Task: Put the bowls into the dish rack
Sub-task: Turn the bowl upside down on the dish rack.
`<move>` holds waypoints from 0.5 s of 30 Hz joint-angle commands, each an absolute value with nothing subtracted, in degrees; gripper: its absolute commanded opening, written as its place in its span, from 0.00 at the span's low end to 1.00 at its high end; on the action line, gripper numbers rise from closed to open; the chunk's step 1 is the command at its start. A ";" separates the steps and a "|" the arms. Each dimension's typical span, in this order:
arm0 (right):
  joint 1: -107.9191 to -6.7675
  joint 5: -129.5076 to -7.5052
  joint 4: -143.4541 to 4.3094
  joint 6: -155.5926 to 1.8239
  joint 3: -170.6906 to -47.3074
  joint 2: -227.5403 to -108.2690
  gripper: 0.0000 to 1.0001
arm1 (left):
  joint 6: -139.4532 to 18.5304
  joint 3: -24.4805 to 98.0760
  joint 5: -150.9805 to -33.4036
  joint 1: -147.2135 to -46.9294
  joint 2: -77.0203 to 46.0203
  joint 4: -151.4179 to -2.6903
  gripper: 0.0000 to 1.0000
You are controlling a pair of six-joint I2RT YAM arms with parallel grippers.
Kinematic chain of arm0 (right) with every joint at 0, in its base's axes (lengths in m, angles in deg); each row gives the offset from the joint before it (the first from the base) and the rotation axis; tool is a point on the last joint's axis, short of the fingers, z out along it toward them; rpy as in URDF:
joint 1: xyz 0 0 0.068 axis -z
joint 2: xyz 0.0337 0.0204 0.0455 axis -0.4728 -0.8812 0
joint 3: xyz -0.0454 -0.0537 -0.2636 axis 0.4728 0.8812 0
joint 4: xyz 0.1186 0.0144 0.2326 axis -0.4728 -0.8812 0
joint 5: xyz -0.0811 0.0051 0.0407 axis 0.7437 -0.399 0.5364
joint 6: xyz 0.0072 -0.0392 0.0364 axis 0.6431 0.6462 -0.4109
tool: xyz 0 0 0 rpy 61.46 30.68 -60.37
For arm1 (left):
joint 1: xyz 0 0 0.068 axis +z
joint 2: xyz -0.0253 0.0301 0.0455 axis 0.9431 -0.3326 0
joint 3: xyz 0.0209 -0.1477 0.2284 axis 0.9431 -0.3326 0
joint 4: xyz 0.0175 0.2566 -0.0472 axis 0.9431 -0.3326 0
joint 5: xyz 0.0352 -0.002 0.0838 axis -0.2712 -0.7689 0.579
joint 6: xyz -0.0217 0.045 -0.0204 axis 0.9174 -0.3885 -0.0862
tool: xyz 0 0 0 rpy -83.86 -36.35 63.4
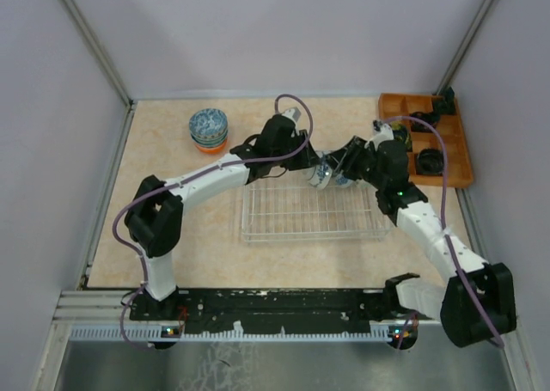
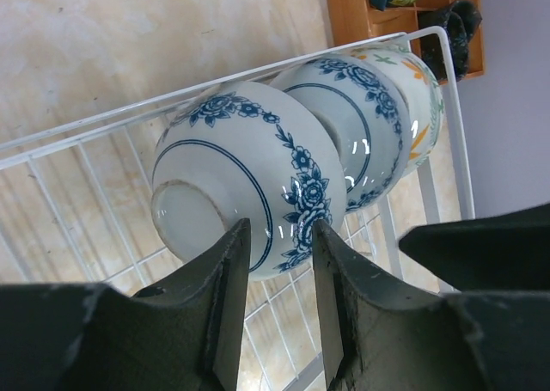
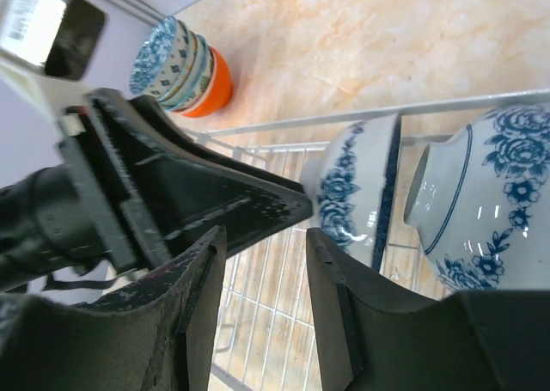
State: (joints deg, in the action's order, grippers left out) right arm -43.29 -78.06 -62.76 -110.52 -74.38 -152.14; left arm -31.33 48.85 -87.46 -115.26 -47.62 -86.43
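- While the left gripper is hovering near the middle of the dish rack's far side, its jaws are standing part-open with the lower wall of the nearest bowl right at the gap. Whether it is pinching or only touching, I cannot tell.
- The right gripper is pointing into the same area from the other side, jaws parted, with only rack wire showing between them — it is holding nothing.
- The nearest bowl is standing on edge with its foot ring facing the left wrist camera, and it is nesting against the second bowl. A third bowl, orange-and-green patterned, is leaning behind that one at the rack's end wall.
- This row of three is running along the far rail, its long axis pointing toward the orange tray beyond the rack.
- The stack of bowls, with an orange one at the bottom, is sitting on the table toward the far left, well apart from the rack.
- Judgement: the loading is looking less than half done.
- The coming move is turning on one relation — the stack is lying left of both grippers, on the left arm's side. That is making the left arm the nearer one, once the nearest bowl is resting on its own.
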 commanded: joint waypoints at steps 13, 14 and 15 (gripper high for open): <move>-36.47 -80.40 -69.53 -107.57 -79.07 -141.33 0.46 | -31.84 56.10 -87.84 -116.36 -53.92 -88.49 0.45; -36.27 -80.59 -69.63 -107.52 -79.07 -141.20 0.46 | -31.79 56.08 -87.69 -116.33 -53.70 -88.48 0.46; -36.09 -80.84 -69.70 -107.57 -79.07 -141.06 0.46 | -31.84 56.02 -87.52 -116.36 -53.47 -88.55 0.48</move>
State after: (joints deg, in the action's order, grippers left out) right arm -37.12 -78.95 -69.80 -108.64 -76.52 -143.05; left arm -31.35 54.93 -87.88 -115.91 -52.47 -86.18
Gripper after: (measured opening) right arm 0.462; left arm 0.455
